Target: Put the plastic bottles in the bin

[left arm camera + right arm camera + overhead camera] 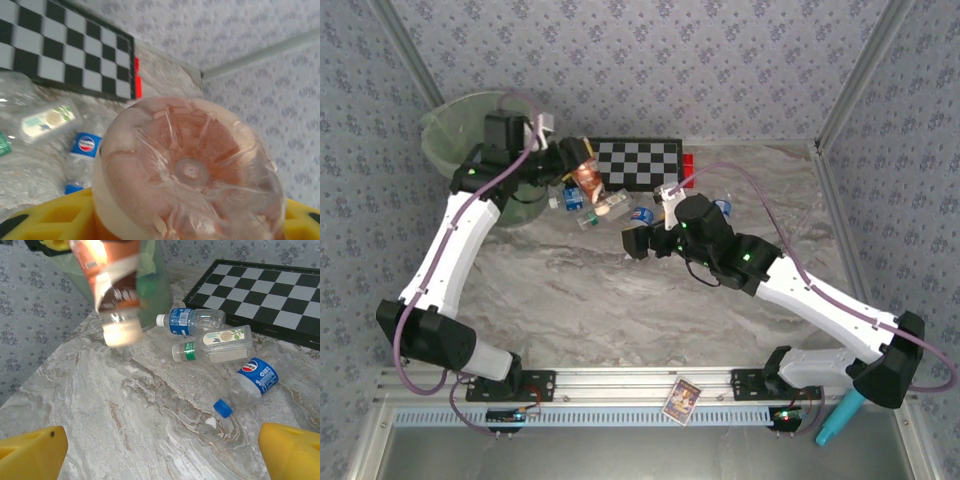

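The tabletop (620, 300) is grey-veined marble, walled in by pale floral panels (670, 60), with one checkerboard (640, 162) at the back and one pale green bin (455, 130) in the far left corner. My left gripper (577, 163) is clamped on one brown-labelled bottle (115, 290), cap downward, near the bin; my right gripper (160, 450) is spread wide, empty. Three bottles lie before the checkerboard: a blue-labelled one (190, 320), a squarish clear one (212, 344) and a Pepsi bottle (252, 382), with a fourth (723, 207) by my right arm.

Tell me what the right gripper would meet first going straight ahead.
Probably the marble tabletop, since the right gripper tilts down at it; the Pepsi bottle lies just right of that line. Depth is unclear.
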